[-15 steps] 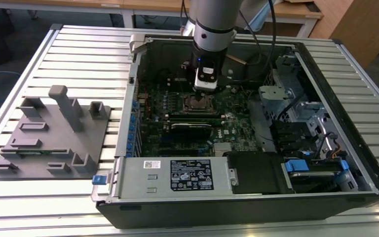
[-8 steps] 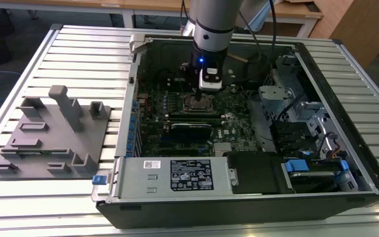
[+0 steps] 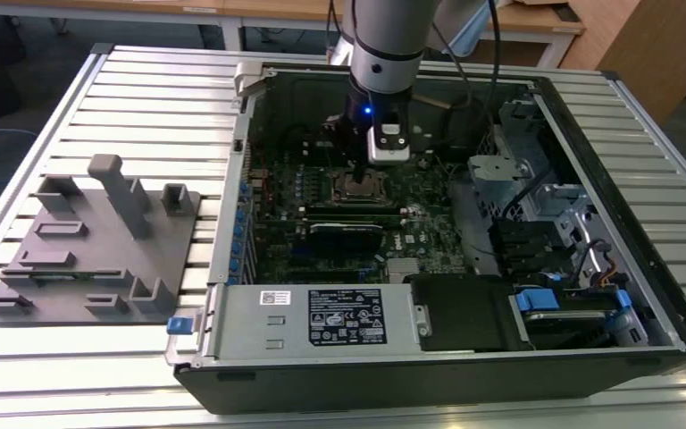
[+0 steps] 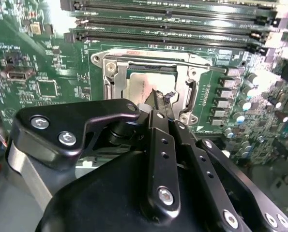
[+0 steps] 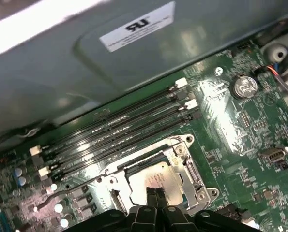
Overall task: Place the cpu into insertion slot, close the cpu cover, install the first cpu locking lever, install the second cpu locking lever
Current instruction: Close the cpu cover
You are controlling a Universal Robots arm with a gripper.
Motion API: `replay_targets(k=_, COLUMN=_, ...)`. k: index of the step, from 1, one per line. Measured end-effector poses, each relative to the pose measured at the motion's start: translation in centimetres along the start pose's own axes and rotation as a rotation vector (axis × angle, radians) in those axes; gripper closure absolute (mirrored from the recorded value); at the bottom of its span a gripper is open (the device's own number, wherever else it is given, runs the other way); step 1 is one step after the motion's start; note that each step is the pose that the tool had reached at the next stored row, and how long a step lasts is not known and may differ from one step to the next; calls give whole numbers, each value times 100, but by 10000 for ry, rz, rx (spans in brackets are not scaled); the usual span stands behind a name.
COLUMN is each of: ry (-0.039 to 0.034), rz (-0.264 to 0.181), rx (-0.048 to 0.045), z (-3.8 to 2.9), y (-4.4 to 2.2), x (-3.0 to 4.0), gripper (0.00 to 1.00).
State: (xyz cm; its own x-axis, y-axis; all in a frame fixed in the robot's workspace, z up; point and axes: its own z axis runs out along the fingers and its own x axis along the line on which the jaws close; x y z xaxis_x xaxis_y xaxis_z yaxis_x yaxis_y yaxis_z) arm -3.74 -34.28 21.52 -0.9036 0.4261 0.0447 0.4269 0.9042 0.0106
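Well, the fingers (image 5: pixel 150 194) are pressed together at their tips, and I can see nothing caught between them. In both wrist views the gripper (image 4: pixel 161 98) has those tips down at the chip (image 5: pixel 156 176), near the middle of its dull grey top; I cannot tell whether they touch it.

The chip lies flat in the socket (image 3: pixel 361 188). The shiny cover (image 5: pixel 191 175) is down around it as a square frame, so the chip shows through the window. In the second wrist view the cover's silver rim (image 4: pixel 111 77) sits level on the green board (image 4: pixel 47 53).

A thin wire lever (image 5: pixel 76 188) runs out from one side of the socket and ends in a small hook over the board. I cannot tell whether it is latched. Just past the socket lie four long black memory slots (image 5: pixel 119 130), side by side, and a coin battery (image 5: pixel 244 85) sits further off on the board.

From the exterior view, the arm (image 3: pixel 385 45) comes straight down into the open case (image 3: pixel 581 223), which lies on its side on a slatted metal table (image 3: pixel 140 98). A boxed power supply (image 3: pixel 307 315) fills the case's near end. A grey fixture (image 3: pixel 93 250) stands on the table at the exterior view's left, close beside the case.
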Motion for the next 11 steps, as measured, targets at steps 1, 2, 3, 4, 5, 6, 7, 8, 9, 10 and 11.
replay_targets(k=1, ry=1, rz=-106, rx=5, z=0, y=0, x=0, gripper=90)
replay_targets(k=2, ry=3, rz=-204, rx=8, z=0, y=0, x=0, gripper=90)
replay_targets(k=3, ry=3, rz=-295, rx=12, z=1, y=0, x=0, gripper=90)
replay_targets(k=4, ry=5, rz=-379, rx=16, z=1, y=0, x=0, gripper=90)
replay_targets(k=5, ry=6, rz=-465, rx=20, z=1, y=0, x=0, gripper=90)
replay_targets(k=6, ry=6, rz=-540, rx=23, z=1, y=0, x=0, gripper=90)
replay_targets(k=7, ry=7, rz=-616, rx=26, z=1, y=0, x=0, gripper=90)
replay_targets(k=8, ry=8, rz=-694, rx=30, z=2, y=0, x=0, gripper=90)
replay_targets(k=9, ry=9, rz=-777, rx=33, z=2, y=0, x=0, gripper=90)
replay_targets(k=10, ry=11, rz=-861, rx=36, z=2, y=0, x=0, gripper=90)
replay_targets(k=11, ry=12, rz=-946, rx=39, z=2, y=0, x=0, gripper=90)
